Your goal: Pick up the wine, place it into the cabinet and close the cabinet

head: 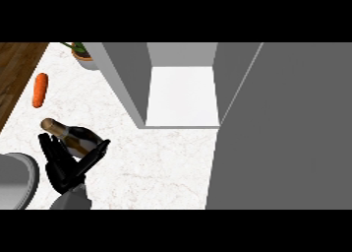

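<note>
Left hand (66, 170) at lower left, fingers and thumb around wine bottle (73, 135), neck pointing up-left. Carrot (40, 90) lies beyond it on the marble counter (157, 162). Cabinet (128, 74) open, door (295, 128) at right.

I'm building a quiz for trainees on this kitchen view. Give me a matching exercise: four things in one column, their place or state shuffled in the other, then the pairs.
Things:
1. wine bottle
2. carrot
3. potted plant
4. cabinet

Places or states:
A. open, white inside
B. lying alone on the counter, near the wooden strip
C. between the fingers and thumb of the left hand
D. at the view's top edge, left of the cabinet

Pairs: 1-C, 2-B, 3-D, 4-A.
</note>
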Robot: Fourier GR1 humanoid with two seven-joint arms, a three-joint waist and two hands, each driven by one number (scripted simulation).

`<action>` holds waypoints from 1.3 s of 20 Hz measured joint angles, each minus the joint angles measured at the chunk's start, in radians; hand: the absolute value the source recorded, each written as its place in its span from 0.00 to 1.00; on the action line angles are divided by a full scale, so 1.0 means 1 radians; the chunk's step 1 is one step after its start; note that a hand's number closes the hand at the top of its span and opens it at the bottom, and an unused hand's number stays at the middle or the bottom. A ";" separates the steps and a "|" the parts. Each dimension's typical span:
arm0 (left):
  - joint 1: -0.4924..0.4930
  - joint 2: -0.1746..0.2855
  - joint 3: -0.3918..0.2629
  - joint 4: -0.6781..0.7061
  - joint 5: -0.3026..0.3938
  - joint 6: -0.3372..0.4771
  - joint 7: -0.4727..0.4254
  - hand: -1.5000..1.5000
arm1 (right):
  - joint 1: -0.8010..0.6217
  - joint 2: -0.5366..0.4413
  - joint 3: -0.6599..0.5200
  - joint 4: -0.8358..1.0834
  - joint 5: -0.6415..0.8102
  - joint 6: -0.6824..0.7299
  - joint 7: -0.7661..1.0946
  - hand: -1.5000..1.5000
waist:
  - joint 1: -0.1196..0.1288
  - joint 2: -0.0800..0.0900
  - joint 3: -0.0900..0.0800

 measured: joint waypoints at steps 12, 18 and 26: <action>-0.102 0.033 -0.002 0.163 -0.018 -0.127 -0.064 1.00 | 0.035 0.006 0.001 -0.004 -0.004 0.016 -0.019 0.00 | -0.005 0.000 0.000; -0.095 0.115 -0.112 0.169 -0.125 -0.207 -0.036 1.00 | 0.003 0.012 0.003 0.007 -0.001 0.012 -0.019 0.00 | -0.003 -0.004 0.003; -0.010 0.251 -0.247 0.058 -0.193 -0.509 0.003 1.00 | 0.008 0.013 -0.011 0.008 -0.002 0.014 -0.017 0.00 | 0.002 -0.004 0.002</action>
